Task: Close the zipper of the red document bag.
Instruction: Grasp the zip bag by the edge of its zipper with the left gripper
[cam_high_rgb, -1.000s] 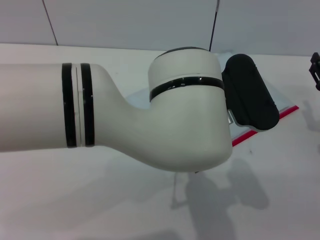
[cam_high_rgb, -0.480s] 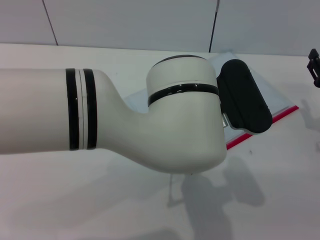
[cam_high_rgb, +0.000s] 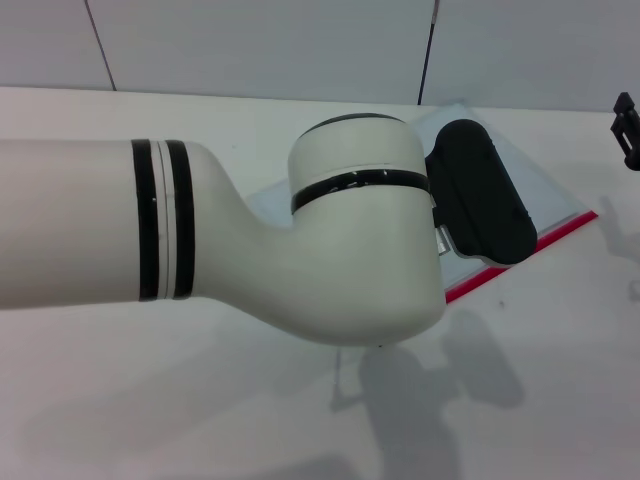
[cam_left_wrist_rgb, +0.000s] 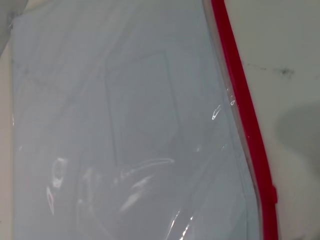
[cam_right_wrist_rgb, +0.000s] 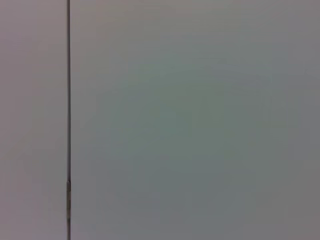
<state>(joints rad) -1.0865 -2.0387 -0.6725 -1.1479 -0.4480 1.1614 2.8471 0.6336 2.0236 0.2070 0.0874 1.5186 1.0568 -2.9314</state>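
The red document bag (cam_high_rgb: 548, 188) lies flat on the white table, a translucent pale pouch mostly covered by my left arm (cam_high_rgb: 300, 240). Its zipper (cam_high_rgb: 520, 258), a thin red strip, runs along the near long edge. The left wrist's black end (cam_high_rgb: 480, 190) hangs right over the pouch, just behind the strip; the left gripper below it is hidden. The left wrist view looks down close on the pouch (cam_left_wrist_rgb: 125, 125) with the zipper (cam_left_wrist_rgb: 245, 120) along one side. Only a dark bit of my right gripper (cam_high_rgb: 628, 128) shows at the far right edge, away from the bag.
The white table (cam_high_rgb: 150, 400) spreads around the bag, with a pale wall (cam_high_rgb: 250, 45) behind it. The left arm's shadow falls on the table in front. The right wrist view shows only a plain grey wall panel (cam_right_wrist_rgb: 190, 120) with one seam.
The left arm's wrist has slid a little to the left and slightly nearer the front, uncovering more of the red strip. The right gripper has edged slightly up.
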